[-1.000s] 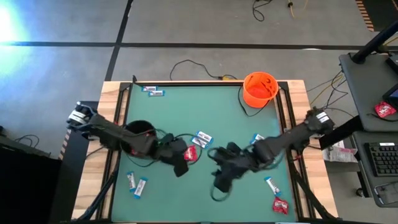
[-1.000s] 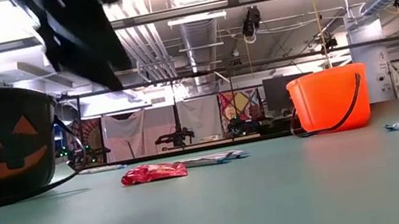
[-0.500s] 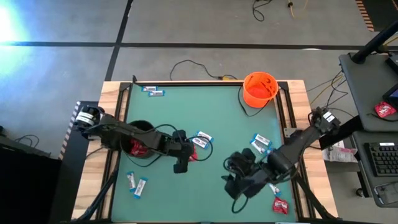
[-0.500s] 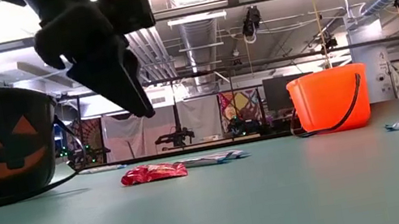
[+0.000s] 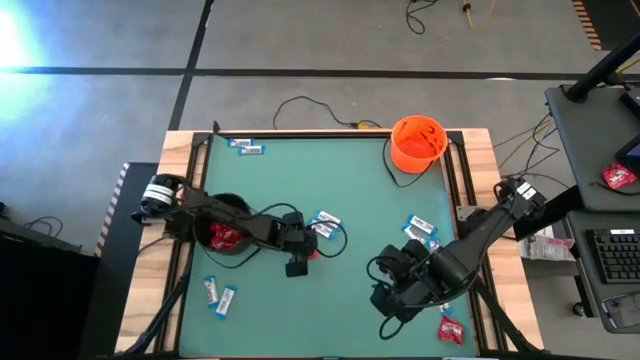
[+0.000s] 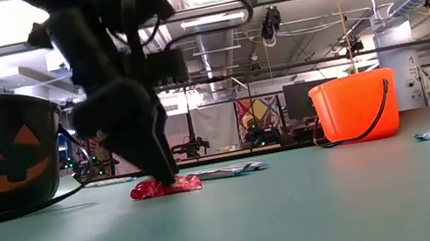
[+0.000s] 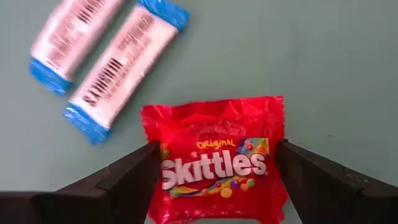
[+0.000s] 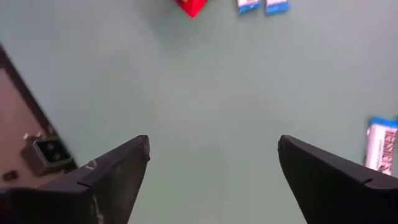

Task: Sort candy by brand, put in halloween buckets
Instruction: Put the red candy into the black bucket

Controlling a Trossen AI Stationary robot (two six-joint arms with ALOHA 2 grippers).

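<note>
A shiny red candy packet [image 7: 214,158] lies flat on the green table beside two white-and-blue bars [image 7: 102,59]. My left gripper [image 7: 214,186] is down over it, open, with one finger at each side edge of the packet. In the low view its fingertips [image 6: 163,176] reach down to the packet [image 6: 186,183]. The black bucket [image 5: 225,230] at the table's left holds red packets. The orange bucket [image 5: 417,142] stands at the far right. My right gripper [image 5: 387,298] hangs open over bare table near the front right. My left gripper comes at the red packet from above, slanting down, with its fingers [image 7: 134,177] beside the packet's two side edges [image 7: 149,155]. The packet lies flat on the table. I cannot tell whether the fingers touch it.
More white-and-blue bars lie at the far left [image 5: 245,147], near left [image 5: 218,293], right [image 5: 420,228] and near right [image 5: 440,300]. A red packet [image 5: 451,328] lies at the near right corner. A wooden frame [image 5: 180,150] rims the table.
My left gripper has sunk toward the table, rolling as it went, and now stands over the red packet beside the black bucket. My right gripper has moved toward the table's right and near edges, staying well above the table.
</note>
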